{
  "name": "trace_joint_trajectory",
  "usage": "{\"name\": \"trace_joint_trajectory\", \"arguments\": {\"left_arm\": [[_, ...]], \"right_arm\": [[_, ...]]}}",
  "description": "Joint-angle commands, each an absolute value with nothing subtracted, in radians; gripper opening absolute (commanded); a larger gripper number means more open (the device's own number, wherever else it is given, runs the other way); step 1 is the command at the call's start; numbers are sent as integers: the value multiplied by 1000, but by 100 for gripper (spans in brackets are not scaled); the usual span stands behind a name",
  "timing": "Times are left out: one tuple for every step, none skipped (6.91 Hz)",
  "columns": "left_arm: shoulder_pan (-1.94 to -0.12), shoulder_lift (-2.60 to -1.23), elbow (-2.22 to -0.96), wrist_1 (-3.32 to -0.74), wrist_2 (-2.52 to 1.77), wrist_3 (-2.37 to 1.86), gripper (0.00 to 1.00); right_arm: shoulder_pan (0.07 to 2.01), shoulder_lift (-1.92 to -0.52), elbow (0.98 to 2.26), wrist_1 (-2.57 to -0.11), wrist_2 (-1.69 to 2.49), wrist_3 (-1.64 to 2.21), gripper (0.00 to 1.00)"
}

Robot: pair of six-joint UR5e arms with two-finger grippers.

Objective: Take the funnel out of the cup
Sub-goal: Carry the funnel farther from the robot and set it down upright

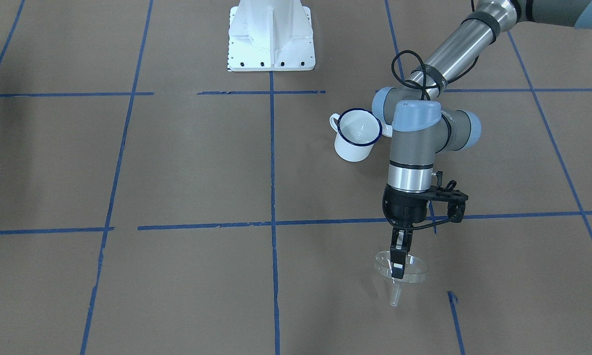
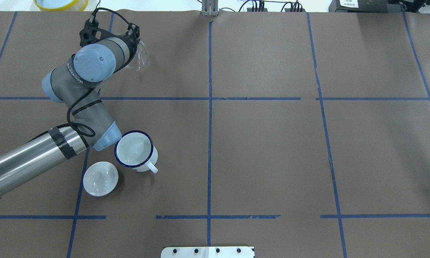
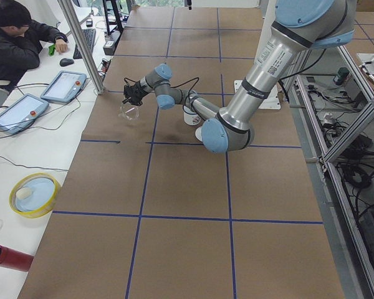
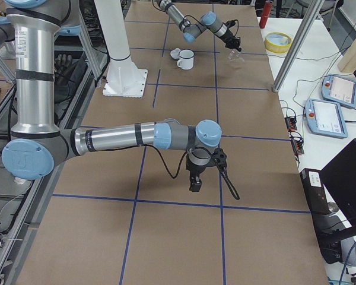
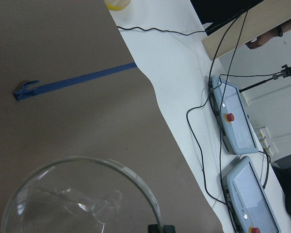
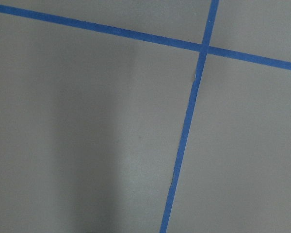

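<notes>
Far from cup [image 1: 357, 135], funnel [image 1: 413, 272] in left claw [image 1: 398, 266], spout downward.

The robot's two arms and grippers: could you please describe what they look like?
The left arm and right arm are silver tubes with grey joints and light-blue caps, trailing black cables. The left gripper and right gripper are black.
</notes>
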State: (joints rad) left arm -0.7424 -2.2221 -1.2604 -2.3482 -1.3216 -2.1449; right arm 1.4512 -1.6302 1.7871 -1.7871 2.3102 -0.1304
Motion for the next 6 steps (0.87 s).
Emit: {"name": "trace_joint_trajectory", "arguments": {"left_arm": [[-726, -2221, -1244, -2361, -1315, -2141, 7], [-719, -2220, -1244, -2361, -1315, -2140, 19], [-718, -2218, -1246, -2362, -1315, -2129, 43], [-719, -2217, -1255, -2361, -1315, -2108, 70], [-726, -2212, -1314, -2356, -1324, -2023, 100], [-741, -2194, -1401, -2347, -1354, -1988, 100]], "right_arm": [[1451, -1631, 1787, -1787, 2310, -130, 100], [1451, -1631, 1787, -1787, 2310, -130, 100], [1451, -1631, 1787, -1787, 2310, -130, 100], [1451, -1631, 1787, -1787, 2310, -130, 100], [1451, -1631, 1787, -1787, 2310, -130, 100], [1451, -1631, 1787, -1787, 2310, -130, 100]]}}
